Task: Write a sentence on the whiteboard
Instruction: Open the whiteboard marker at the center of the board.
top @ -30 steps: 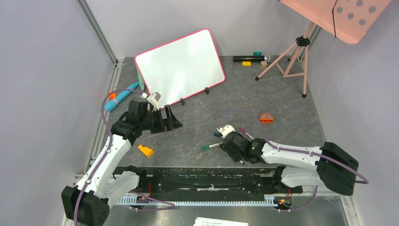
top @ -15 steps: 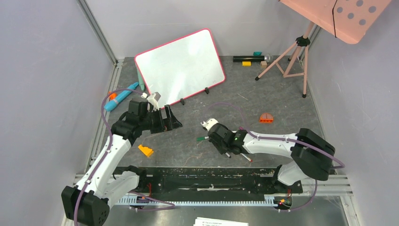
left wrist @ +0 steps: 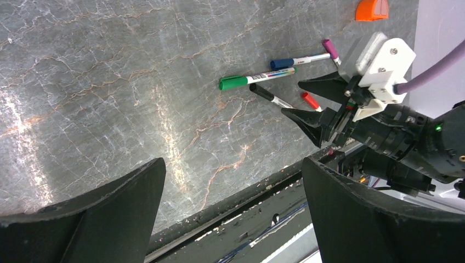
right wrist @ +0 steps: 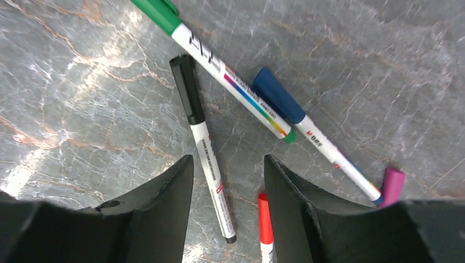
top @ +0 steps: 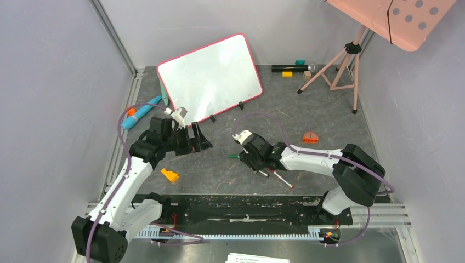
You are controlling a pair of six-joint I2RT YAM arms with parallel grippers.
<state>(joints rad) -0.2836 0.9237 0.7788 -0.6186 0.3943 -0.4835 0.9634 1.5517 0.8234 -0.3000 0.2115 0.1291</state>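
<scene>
Marbled grey counter [right wrist: 82, 109] under my right gripper [right wrist: 227, 161], released over slim capped markers [right wrist: 241, 96]; my left gripper [left wrist: 233, 164] gapes wide.

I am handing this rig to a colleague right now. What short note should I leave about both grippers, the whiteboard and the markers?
Left gripper: open, empty, hanging in front of the lower edge of the whiteboard, not touching it.
Right gripper: open, holding nothing, fingers either side of the black marker.
Whiteboard: propped tilted at the back left of the table; no writing shows on it.
Markers: the green marker, the black one, the blue marker and the red marker lie loose on the table, caps on.
Done: nothing visible.
Left: grasp a marker, uncap it, write the sentence.
</scene>
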